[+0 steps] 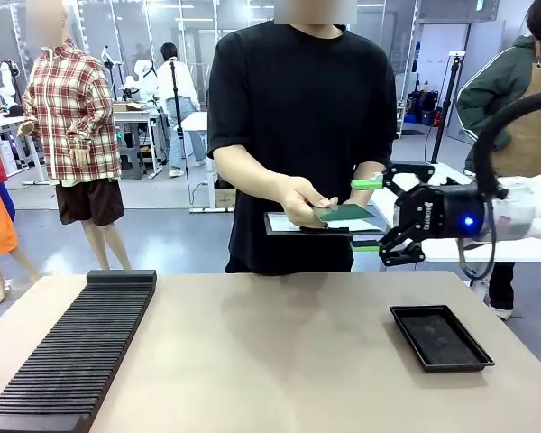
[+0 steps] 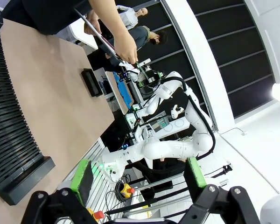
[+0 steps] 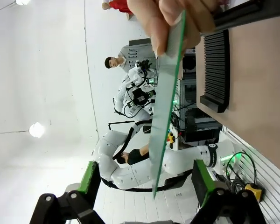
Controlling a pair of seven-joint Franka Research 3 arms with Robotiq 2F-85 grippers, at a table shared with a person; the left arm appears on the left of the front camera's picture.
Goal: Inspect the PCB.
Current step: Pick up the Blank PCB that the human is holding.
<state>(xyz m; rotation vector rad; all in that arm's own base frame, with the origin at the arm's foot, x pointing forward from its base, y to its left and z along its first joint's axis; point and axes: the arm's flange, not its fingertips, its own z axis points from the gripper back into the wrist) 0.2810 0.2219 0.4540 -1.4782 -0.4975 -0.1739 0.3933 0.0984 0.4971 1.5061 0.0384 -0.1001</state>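
Thin, flat green PCB (image 1: 344,213), centre right, pinched in a hand (image 1: 299,200). Right gripper (image 1: 368,215) gapes around its free edge, green pads (image 1: 367,184) clear; left gripper (image 2: 139,175) gapes empty.

You get bright, even overhead light in the front view. The table (image 1: 270,361) carries only faint, soft shadows beside the black tray (image 1: 440,336), with no glare, and focus holds sharp from near to far. In both wrist views you see heavy wide-angle bending towards the edges. Round ceiling lamps (image 3: 36,129) bloom to pure white. In the right wrist view, the hand (image 3: 163,18) and the PCB (image 3: 164,102) sit close to the lens and look soft.
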